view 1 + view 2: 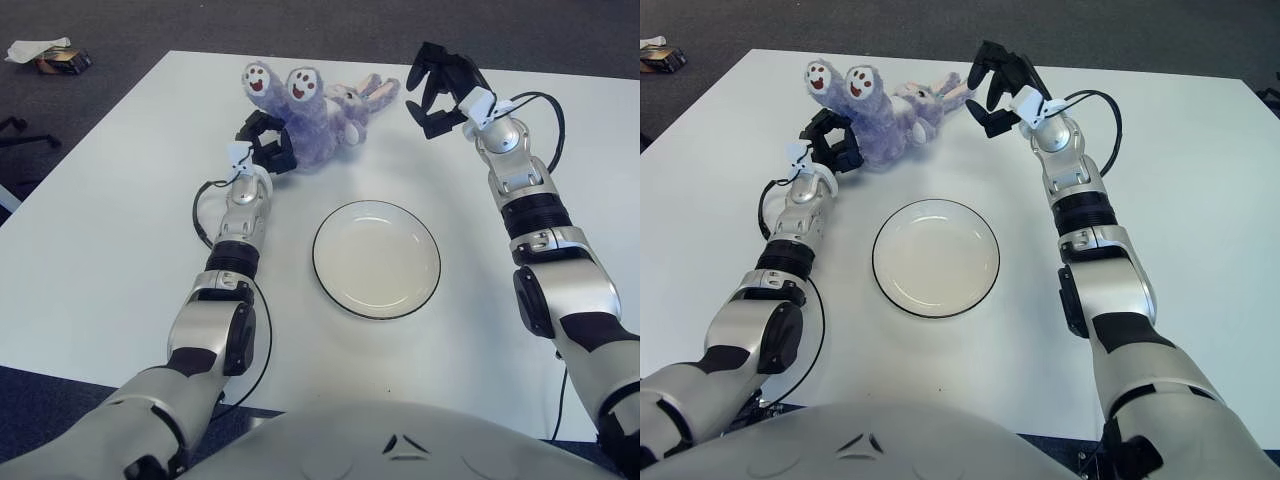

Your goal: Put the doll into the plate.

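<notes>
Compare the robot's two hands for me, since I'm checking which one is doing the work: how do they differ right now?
The left hand is closed on the purple doll at its foot end, while the right hand holds nothing, with fingers spread. The left hand is at the doll's left side; the right hand shows just right of the doll's ears. Both are beyond the plate, which holds nothing.

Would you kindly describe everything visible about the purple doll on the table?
The doll is a soft, purple-grey plush rabbit lying on the white table, beyond the plate. Two feet with smiling-face soles stick up at its left end; its head and long ears point right. The left hand is at its foot end, apparently gripping it. The right hand hovers open beside the ears, not touching.
</notes>
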{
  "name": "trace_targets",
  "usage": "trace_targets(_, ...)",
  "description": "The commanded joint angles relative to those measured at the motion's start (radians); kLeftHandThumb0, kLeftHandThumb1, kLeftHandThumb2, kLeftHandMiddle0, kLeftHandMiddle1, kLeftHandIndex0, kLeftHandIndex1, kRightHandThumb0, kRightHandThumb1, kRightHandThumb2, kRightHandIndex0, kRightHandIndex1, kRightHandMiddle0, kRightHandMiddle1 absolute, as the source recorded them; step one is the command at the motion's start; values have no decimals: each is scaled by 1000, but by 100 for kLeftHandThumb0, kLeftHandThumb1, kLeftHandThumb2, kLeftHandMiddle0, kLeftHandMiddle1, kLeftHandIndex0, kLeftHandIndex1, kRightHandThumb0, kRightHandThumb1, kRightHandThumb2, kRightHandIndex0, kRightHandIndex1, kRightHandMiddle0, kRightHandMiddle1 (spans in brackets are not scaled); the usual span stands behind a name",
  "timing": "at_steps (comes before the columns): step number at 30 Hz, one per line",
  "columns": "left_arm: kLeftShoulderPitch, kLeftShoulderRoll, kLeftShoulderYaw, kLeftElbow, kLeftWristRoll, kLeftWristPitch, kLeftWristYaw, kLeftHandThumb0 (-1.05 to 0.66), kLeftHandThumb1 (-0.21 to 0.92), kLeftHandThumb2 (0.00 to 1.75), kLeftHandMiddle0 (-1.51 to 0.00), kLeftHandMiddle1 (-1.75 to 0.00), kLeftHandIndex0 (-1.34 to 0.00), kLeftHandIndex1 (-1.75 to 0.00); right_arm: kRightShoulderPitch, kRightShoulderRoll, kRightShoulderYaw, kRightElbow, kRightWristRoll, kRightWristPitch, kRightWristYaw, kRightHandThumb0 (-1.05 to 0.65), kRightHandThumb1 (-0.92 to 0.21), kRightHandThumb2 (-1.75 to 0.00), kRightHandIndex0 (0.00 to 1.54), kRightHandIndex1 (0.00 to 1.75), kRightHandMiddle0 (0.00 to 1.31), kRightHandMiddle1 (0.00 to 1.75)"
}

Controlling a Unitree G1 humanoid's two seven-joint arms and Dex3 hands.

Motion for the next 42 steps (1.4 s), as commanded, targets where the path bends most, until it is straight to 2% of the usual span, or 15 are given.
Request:
trace_targets(1, 16, -8, -18, -22, 20, 36, 4, -50, 21, 144, -118, -175, -69, -175, -11, -1, 16, -2, -21, -2, 0, -1, -26, -138, 66, 175, 47, 167)
trace_targets(4, 23, -11, -20, -38, 21, 47, -3, -50, 21, 144, -119, -175, -69, -175, -19, 2, 22, 9, -25, 3, 2, -1, -25, -137, 66, 175, 48, 166)
trace_targets(10, 42, -18, -25, -58, 18, 47, -29, -50, 22, 143, -120, -175, -68, -175, -79, 24, 43, 137, -49, -24, -36, -1, -25, -137, 65, 175, 49, 165)
trace_targets(20, 66, -34, -25, -85, -6, 56, -64, -50, 23, 141, -120, -175, -67, -175, -138, 51, 81, 247, -80, -65, -61, -1, -25, -134, 67, 175, 53, 156)
trace_targets(23, 69, -39, -20, -90, -15, 61, -72, -50, 23, 141, -121, -175, -67, -175, -149, 59, 92, 271, -89, -76, -65, -1, -31, -132, 55, 175, 49, 169)
trace_targets(32, 71, -46, -19, -89, -22, 57, -81, -50, 24, 141, -121, -175, -67, -175, -155, 87, 110, 298, -93, -83, -64, -1, -39, -123, 44, 175, 43, 174)
trace_targets(34, 71, -49, -18, -89, -23, 59, -80, -50, 24, 141, -121, -175, -67, -175, -155, 94, 117, 300, -96, -79, -65, -1, -44, -118, 47, 175, 33, 174)
trace_targets(35, 71, -51, -18, -89, -24, 59, -79, -50, 23, 141, -121, -175, -67, -175, -156, 97, 120, 302, -99, -78, -67, -1, -55, -101, 46, 166, 27, 174)
trace_targets(39, 72, -55, -17, -90, -26, 60, -80, -50, 23, 141, -121, -175, -67, -175, -157, 102, 128, 308, -104, -83, -71, -1, -80, -64, 40, 151, 16, 174)
trace_targets(40, 72, -55, -17, -89, -25, 61, -79, -50, 23, 141, -121, -175, -67, -175, -157, 106, 131, 309, -105, -85, -72, -1, -82, -60, 39, 150, 15, 175)
trace_targets(41, 71, -55, -17, -88, -25, 61, -78, -50, 23, 141, -121, -175, -67, -175, -157, 108, 132, 310, -105, -87, -72, -13, -86, -57, 31, 147, 17, 175)
trace_targets(42, 71, -56, -17, -88, -24, 63, -77, -50, 23, 141, -121, -175, -67, -175, -156, 110, 134, 310, -105, -88, -72, -18, -87, -55, 28, 146, 17, 175)
